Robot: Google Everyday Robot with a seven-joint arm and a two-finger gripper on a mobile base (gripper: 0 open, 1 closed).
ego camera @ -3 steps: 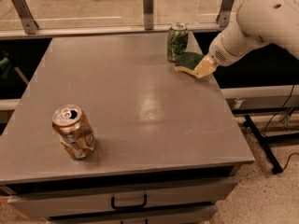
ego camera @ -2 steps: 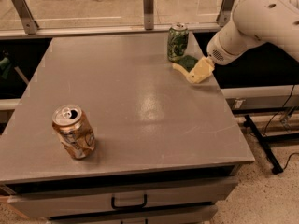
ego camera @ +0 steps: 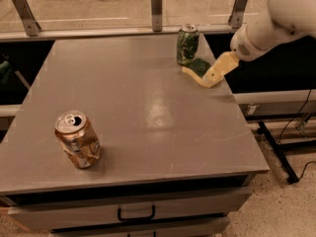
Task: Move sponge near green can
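The green can (ego camera: 187, 44) stands upright at the far right of the grey table (ego camera: 138, 107). The sponge (ego camera: 200, 65), dark green top up, lies on the table just right of the can's base. My gripper (ego camera: 198, 77) reaches in from the upper right on the white arm (ego camera: 276, 19). Its pale yellow fingers (ego camera: 219, 68) are spread, with one showing to the right of the sponge. The gripper looks open and the sponge rests on the table.
A dented orange-brown can (ego camera: 77, 139) stands at the near left of the table. A rail with metal posts (ego camera: 156, 1) runs behind the far edge. The table's right edge (ego camera: 242, 117) is close to the sponge. A drawer handle (ego camera: 136, 214) is below the front.
The arm has drawn back a little up and to the right. The sponge stays beside the green can, and the fingers now stand wider open.
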